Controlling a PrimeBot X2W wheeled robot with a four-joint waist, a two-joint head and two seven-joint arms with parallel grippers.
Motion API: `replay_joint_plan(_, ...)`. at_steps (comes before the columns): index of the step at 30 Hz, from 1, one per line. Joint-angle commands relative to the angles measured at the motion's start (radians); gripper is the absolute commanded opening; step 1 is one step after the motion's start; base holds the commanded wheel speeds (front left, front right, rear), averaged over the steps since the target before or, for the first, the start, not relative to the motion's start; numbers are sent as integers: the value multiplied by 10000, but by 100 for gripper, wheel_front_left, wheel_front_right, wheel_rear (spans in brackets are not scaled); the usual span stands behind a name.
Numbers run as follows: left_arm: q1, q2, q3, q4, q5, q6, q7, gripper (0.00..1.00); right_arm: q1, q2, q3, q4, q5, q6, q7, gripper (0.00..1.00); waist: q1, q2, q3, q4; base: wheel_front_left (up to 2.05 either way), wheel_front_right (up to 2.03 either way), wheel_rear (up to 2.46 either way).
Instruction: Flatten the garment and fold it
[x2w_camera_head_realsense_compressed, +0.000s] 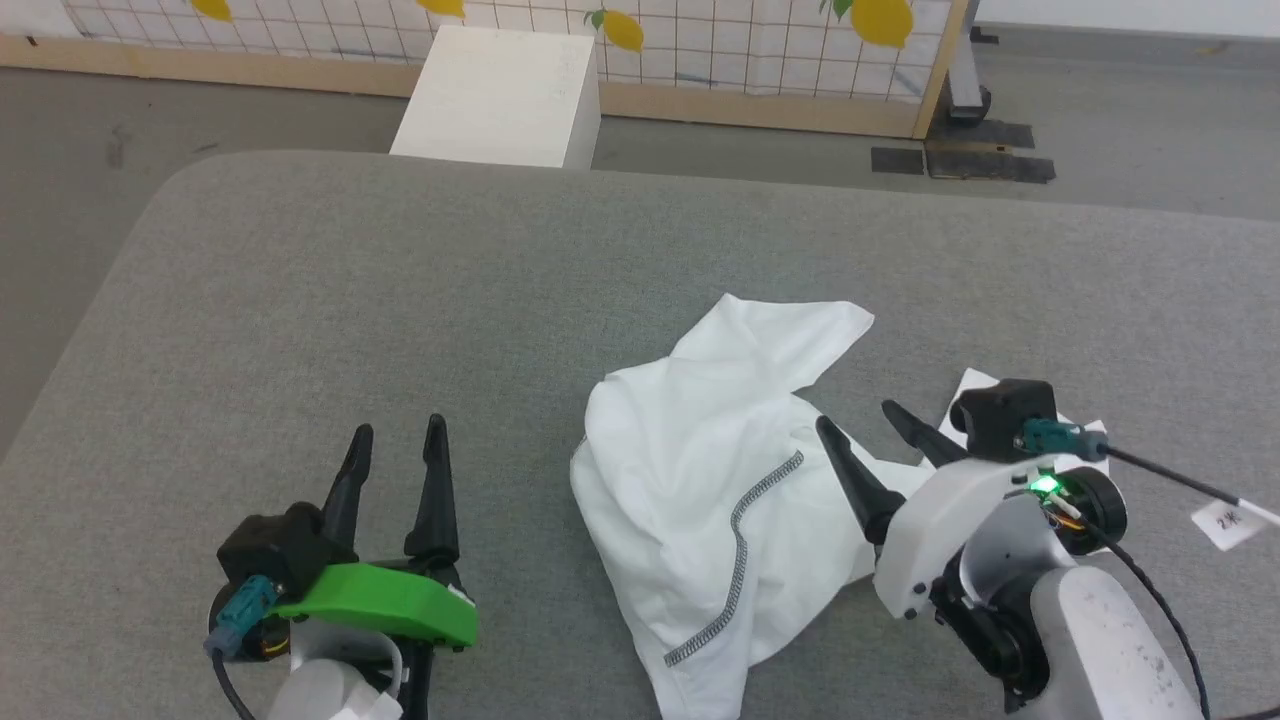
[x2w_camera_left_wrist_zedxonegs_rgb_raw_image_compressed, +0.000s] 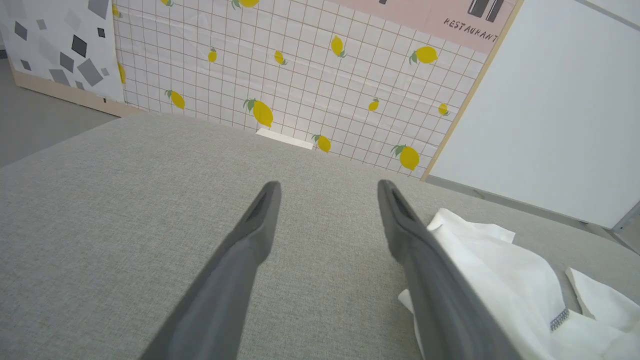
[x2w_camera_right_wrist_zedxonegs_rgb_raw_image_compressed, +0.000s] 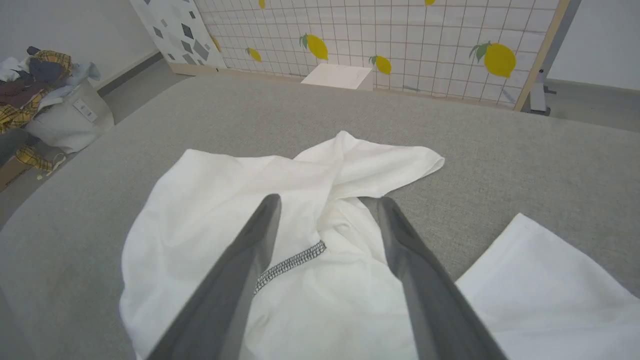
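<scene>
Now at the flattening stage, the garment (x2w_camera_head_realsense_compressed: 700, 470) lies as a crumpled heap on the grey padded surface (x2w_camera_head_realsense_compressed: 350, 300), right of centre in the head view. One lobe (x2w_camera_head_realsense_compressed: 790, 330) points away from the robot, and a dark zigzag seam (x2w_camera_head_realsense_compressed: 740, 530) runs down the near folds. A white flap (x2w_camera_head_realsense_compressed: 975, 385) shows just beyond the right wrist; the arm hides whether it joins the heap. The right gripper (x2w_camera_head_realsense_compressed: 855, 414) is poised over the heap's right side, its two fingers spread wide and holding nothing; whether the tips touch the cloth cannot be told. The left gripper (x2w_camera_head_realsense_compressed: 398, 425) sits well apart to the left over bare surface, its fingers equally wide and empty. By judgement, nothing is flat yet and folding is some way off. The step is best done by taking a single layer at an outer edge or corner, using the zigzag seam as a guide to hem or shoulder, rather than pinching the mound. Two grasps set far apart, drawn away from each other low over the surface, should spread the thin fabric. A pinch through several layers would probably drag the whole heap instead.
</scene>
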Motion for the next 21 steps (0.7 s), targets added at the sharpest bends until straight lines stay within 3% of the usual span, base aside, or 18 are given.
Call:
replay_joint_plan(1, -96, -18, -25, -48, 25, -2, -45, 100, -271, 3, -29, 261, 173, -13, 176, 100, 0, 0, 165, 140, 0, 0, 0)
replay_joint_plan(11, -389, -18, -210, -141, -101, 76, -45, 100, -2029, 3, 560, 2637, 1563, -13, 1186, 100, 0, 0, 779, 619, 0, 0, 0)
replay_joint_plan(12, -402, -18, -214, -135, -104, 89, -45, 100, -2182, 3, 643, 2815, 1764, -13, 1240, 89, 0, 0, 814, 653, 0, 0, 0)
replay_joint_plan(13, -418, -18, -225, -127, -108, 99, -45, 100, -2343, 3, 762, 2921, 1799, -13, 1194, 44, 0, 0, 836, 687, 0, 0, 0)
replay_joint_plan(14, -428, -18, -225, -123, -110, 110, -45, 100, -2445, 3, 828, 2983, 1822, -13, 1127, 29, 0, 0, 844, 706, 0, 0, 0)
replay_joint_plan(15, -436, -18, -220, -121, -113, 124, -45, 100, -2542, 3, 921, 3011, 1847, -13, 1017, 0, 0, 0, 848, 727, 0, 0, 0)
replay_joint_plan(21, -364, -18, -113, -84, -85, 162, -45, 100, -2621, 3, 1090, 2493, 1626, -13, 483, 0, 0, 0, 685, 672, 0, 0, 0)
